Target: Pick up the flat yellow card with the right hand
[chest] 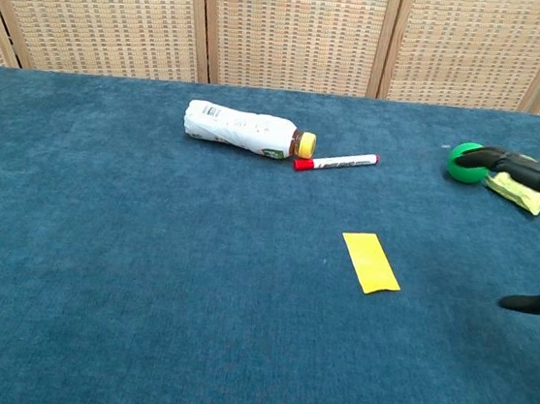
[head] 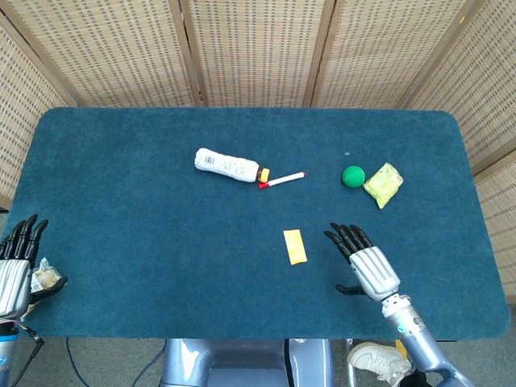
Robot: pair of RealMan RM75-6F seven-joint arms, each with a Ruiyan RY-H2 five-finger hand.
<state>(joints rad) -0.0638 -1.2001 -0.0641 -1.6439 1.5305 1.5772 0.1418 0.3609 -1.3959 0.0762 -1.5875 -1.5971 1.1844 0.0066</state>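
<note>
Flat yellow rectangular card (head: 295, 247): lies flat on the blue felt table (head: 121, 210), near the middle, toward the near edge; untouched. Right hand (head: 364, 264): silver with black fingers, spread open, holding nothing, just right of the card and apart from it. Left hand (head: 16, 266): open at the near left edge, idle. Progress: approach only; reach, grasp and lift all remain.

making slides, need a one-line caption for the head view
Open right hand hovers right of the flat yellow card on the blue table.
</note>
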